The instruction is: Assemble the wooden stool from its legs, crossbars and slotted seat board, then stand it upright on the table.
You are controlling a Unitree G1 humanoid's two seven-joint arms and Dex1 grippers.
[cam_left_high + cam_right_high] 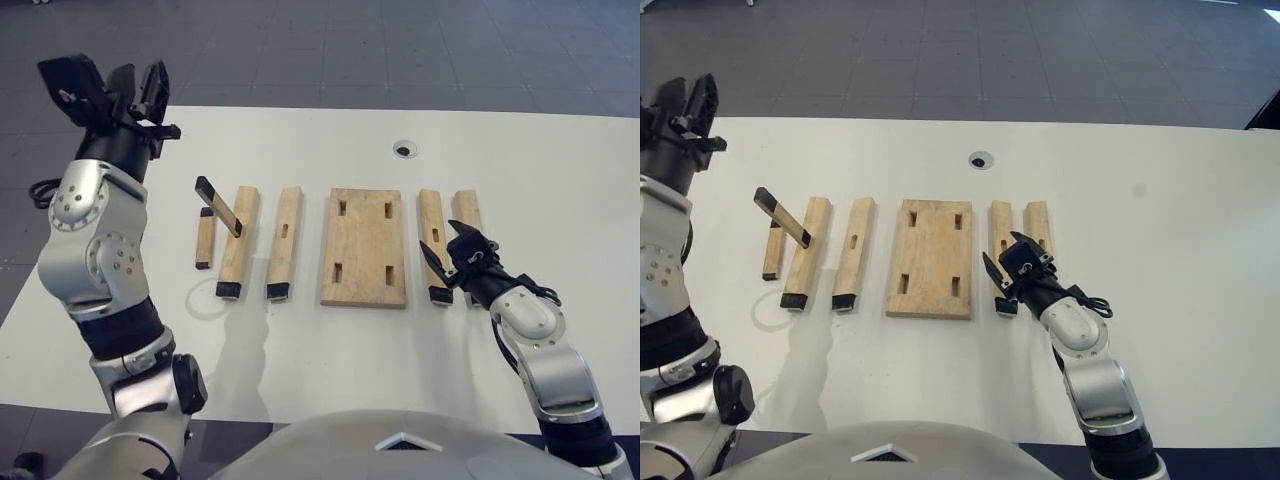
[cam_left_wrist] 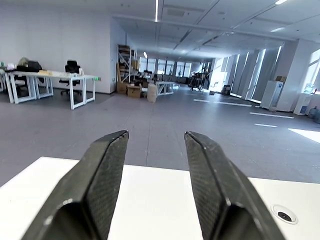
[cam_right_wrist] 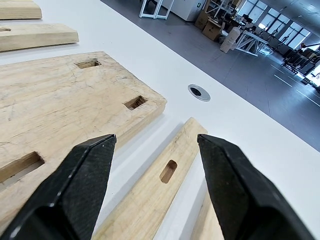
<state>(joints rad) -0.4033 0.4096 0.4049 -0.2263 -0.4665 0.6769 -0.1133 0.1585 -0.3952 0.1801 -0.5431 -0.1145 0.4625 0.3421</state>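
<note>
The left gripper (image 1: 140, 85) hangs open above the far left corner of the white counter (image 1: 560, 180). Near the left edge lies a short pale wooden crossbar (image 1: 205, 240). A black-tipped crossbar (image 1: 220, 207) seems to stand upright in the slot of one of two black-footed wooden legs (image 1: 238, 243). The rectangular four-slotted seat board (image 1: 364, 246) lies mid-counter. The right gripper (image 1: 442, 240), open, hovers over the inner right leg (image 1: 432, 215).
</note>
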